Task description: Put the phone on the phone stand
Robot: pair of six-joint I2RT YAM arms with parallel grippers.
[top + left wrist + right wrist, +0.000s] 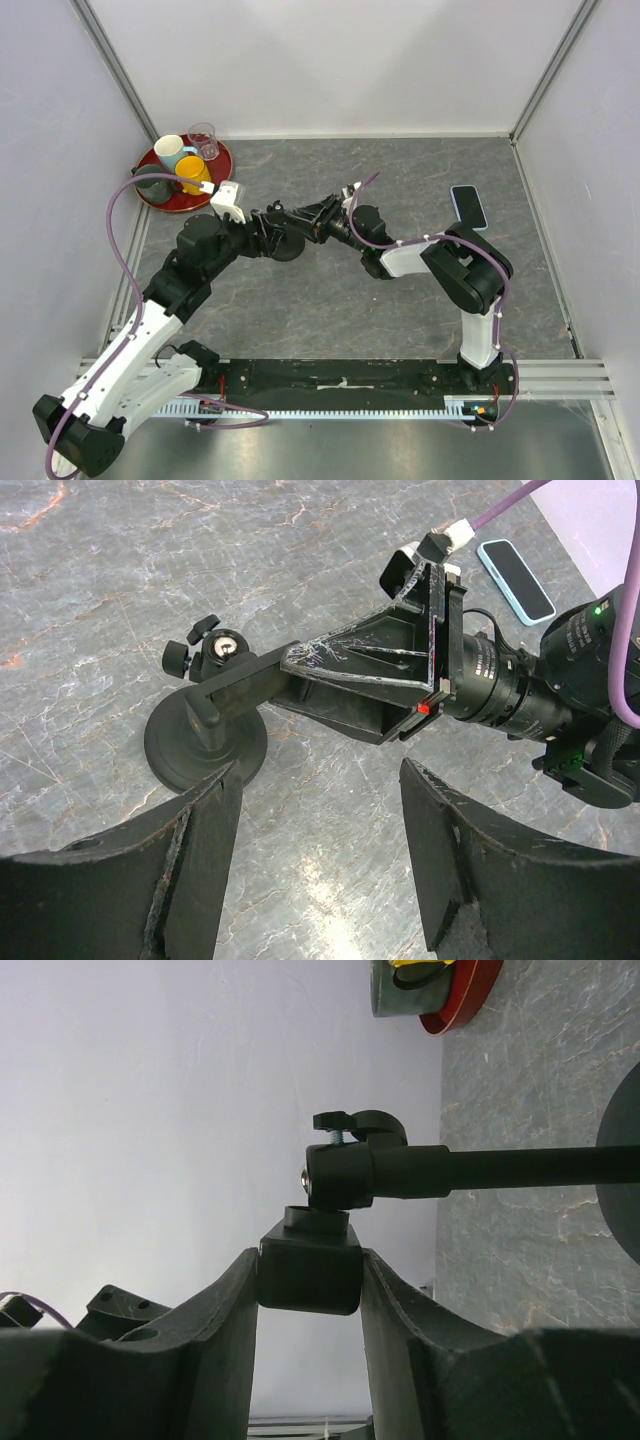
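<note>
Grey, white-veined stone-look tabletop point(330, 310) beneath both arms, boxed in by plain white walls point(330, 60), with aluminium posts point(118, 68) running up the far corners.

Right gripper point(310, 1262) clamped tight on the small black phone stand point(287, 246), black fingers pressed from both sides against the block-shaped cradle point(310, 1282) at its top. Just past those fingertips, a ball joint point(345, 1172) with a thumbscrew point(335, 1120), then a thin black stem point(530, 1165) leading to the round disc base point(205, 755), apparently flat on the tabletop.

Left gripper point(318, 780) poised above the stand, jaws well apart, nothing between them. Disc base just ahead of one finger, with the right gripper reaching in from the opposite side.

Slim black-screened smartphone point(468, 206) with a light blue case edge, lying flat and screen up on the tabletop, well off to the right of both grippers. Close by the right arm's elbow, near the right wall, touched by neither gripper and well apart from the stand.

Round red tray point(222, 170) in the far left corner, beyond and to the left of the left gripper. On it:
- white mug point(170, 152) with a light blue handle
- yellow cup point(192, 172)
- clear drinking glass point(204, 140)
- dark grey-green mug point(152, 185)

Contents of each not discernible.

Purple cable point(115, 240) looping along each arm
</note>
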